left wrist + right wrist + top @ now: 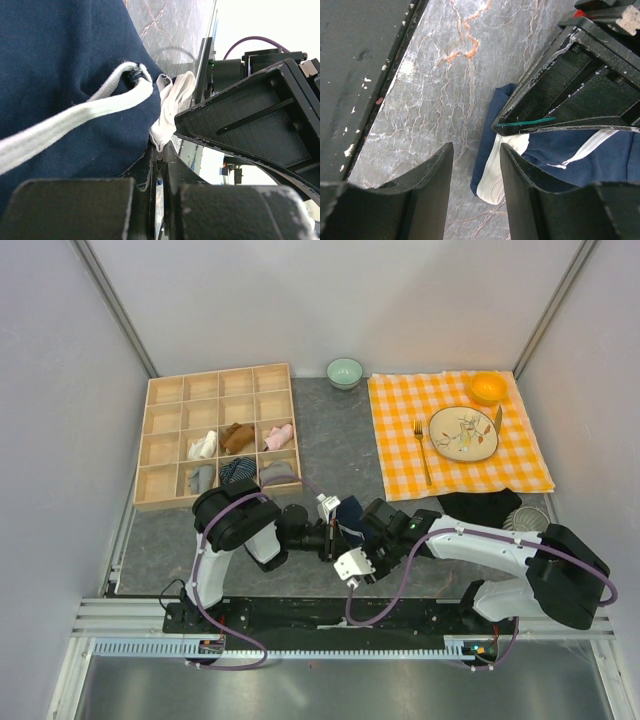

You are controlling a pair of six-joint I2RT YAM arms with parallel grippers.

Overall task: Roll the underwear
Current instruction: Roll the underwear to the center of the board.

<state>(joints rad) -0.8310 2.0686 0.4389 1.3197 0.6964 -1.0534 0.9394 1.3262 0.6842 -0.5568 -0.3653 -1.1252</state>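
The navy underwear with white trim lies bunched on the grey table between my two grippers. My left gripper is shut on a fold of its white trim; the navy cloth fills the left wrist view. My left gripper pinches the trim at its fingertips. My right gripper is open just beside it. In the right wrist view my right gripper stands open over the table, with the underwear's white-edged corner against its right finger.
A wooden compartment box at the back left holds several rolled garments. A green bowl stands behind. An orange checked cloth carries a plate, fork and orange bowl. A black garment lies by the right arm.
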